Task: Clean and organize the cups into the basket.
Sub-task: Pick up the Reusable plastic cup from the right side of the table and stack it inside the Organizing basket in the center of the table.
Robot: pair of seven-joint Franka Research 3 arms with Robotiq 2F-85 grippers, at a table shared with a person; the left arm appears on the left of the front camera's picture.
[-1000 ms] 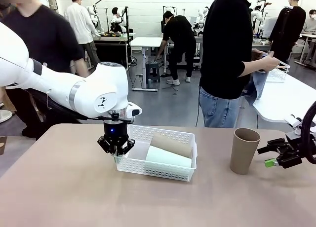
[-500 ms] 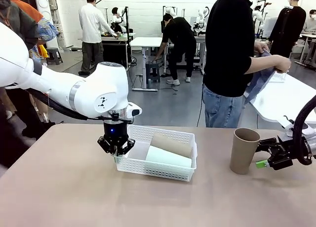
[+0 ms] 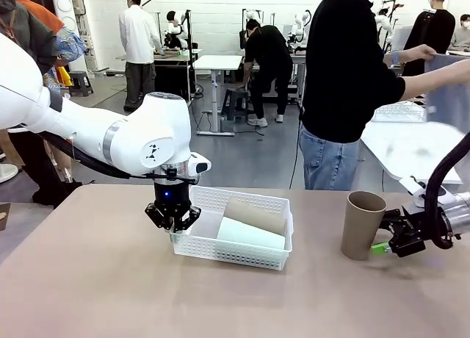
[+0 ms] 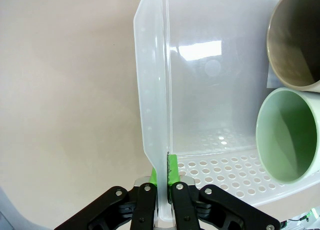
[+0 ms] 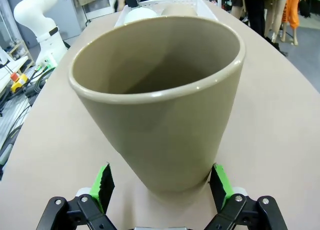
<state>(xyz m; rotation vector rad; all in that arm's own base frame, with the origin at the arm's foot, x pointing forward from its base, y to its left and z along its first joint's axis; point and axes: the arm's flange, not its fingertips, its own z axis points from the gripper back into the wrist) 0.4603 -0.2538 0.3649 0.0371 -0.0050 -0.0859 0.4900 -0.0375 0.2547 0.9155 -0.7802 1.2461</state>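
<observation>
The white lattice basket (image 3: 242, 256) sits mid-table with a mint green cup (image 3: 250, 234) and a tan cup (image 3: 254, 214) lying in it. My left gripper (image 3: 173, 220) is shut on the basket's left wall (image 4: 152, 90), its green pads (image 4: 172, 171) pinching the rim. The mint cup (image 4: 290, 135) and the tan cup (image 4: 295, 40) show their open mouths in the left wrist view. Another tan cup (image 3: 363, 224) stands upright on the right. My right gripper (image 3: 385, 240) is open, with its green fingers (image 5: 103, 182) on either side of that cup's base (image 5: 160, 105), not closed on it.
A person in a black top (image 3: 345, 66) stands at the far edge, holding up a grey-blue cloth (image 3: 448, 81). A white table (image 3: 411, 150) stands behind on the right. Bare tabletop (image 3: 95, 286) lies in front of and left of the basket.
My right gripper has slid left toward the upright tan cup until its open fingers flank the base. The person has lifted the cloth higher. The left gripper and basket have not moved.
</observation>
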